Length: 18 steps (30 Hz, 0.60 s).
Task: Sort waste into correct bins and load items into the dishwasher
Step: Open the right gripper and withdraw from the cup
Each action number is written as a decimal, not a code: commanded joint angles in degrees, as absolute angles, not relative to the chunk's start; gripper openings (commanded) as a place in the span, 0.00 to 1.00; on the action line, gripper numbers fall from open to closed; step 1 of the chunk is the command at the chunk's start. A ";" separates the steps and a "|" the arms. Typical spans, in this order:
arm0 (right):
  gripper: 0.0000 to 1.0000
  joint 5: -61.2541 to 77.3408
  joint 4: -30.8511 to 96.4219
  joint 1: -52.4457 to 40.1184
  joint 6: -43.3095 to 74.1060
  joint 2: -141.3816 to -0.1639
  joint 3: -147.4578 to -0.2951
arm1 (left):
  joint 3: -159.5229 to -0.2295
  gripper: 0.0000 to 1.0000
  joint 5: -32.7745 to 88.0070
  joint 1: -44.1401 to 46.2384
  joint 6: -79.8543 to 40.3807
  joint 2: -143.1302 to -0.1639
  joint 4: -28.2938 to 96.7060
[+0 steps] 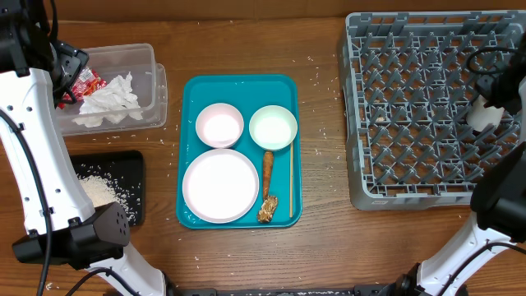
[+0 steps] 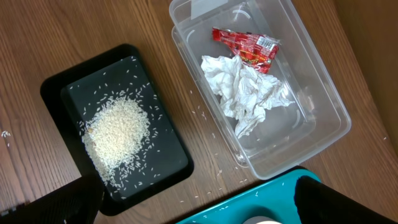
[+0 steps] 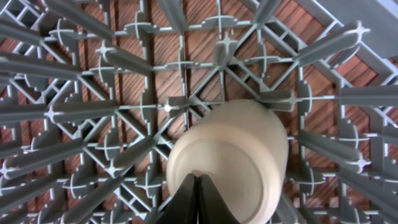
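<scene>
In the right wrist view my right gripper (image 3: 196, 177) is shut, fingers pressed together with nothing between them, tips against the base of the small white cup (image 3: 249, 137). The cup (image 1: 481, 115) rests among the pegs of the grey dishwasher rack (image 1: 411, 123). My left gripper (image 2: 199, 186) hangs open and empty above the table between the bins. The clear tub (image 2: 329, 118) holds the white napkin (image 2: 249, 93) and red wrapper (image 2: 245, 45). Rice (image 2: 118, 134) lies in the black tray (image 2: 68, 81). Two bowls (image 1: 219, 125) (image 1: 273, 127), the plate (image 1: 220, 185), carrot (image 1: 267, 168) and brown scrap (image 1: 267, 210) lie on the tray.
The teal tray (image 1: 191, 99) sits mid-table with a thin stick (image 1: 290, 177) along its right side. Stray rice grains (image 2: 205, 115) dot the wood between tub and black tray. The rack's pegs (image 3: 93, 112) crowd closely round the cup.
</scene>
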<state>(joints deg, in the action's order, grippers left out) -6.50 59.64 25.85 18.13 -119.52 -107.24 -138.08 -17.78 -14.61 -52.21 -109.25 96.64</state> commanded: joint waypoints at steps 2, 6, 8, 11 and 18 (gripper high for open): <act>0.04 -11.77 61.98 26.89 20.08 -119.00 -107.83 | -137.99 1.00 -17.98 -14.22 -52.90 -108.64 96.68; 0.04 -14.59 66.06 27.03 21.71 -118.91 -111.20 | -137.99 1.00 -17.98 -14.22 -52.90 -108.64 96.68; 0.04 -15.11 67.66 27.03 22.90 -118.80 -112.66 | -137.99 1.00 -18.00 -14.24 -52.90 -108.64 96.68; 0.04 -15.79 69.58 27.00 24.32 -118.15 -114.39 | -137.99 1.00 -18.00 -14.24 -52.90 -108.64 96.68; 0.04 -5.28 70.22 24.21 23.92 -113.58 -114.74 | -137.99 1.00 -17.98 -14.22 -52.90 -108.64 96.68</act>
<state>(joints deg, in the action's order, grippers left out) -11.42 70.32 26.26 23.44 -118.48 -112.95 -138.08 -17.78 -14.61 -52.18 -109.25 96.64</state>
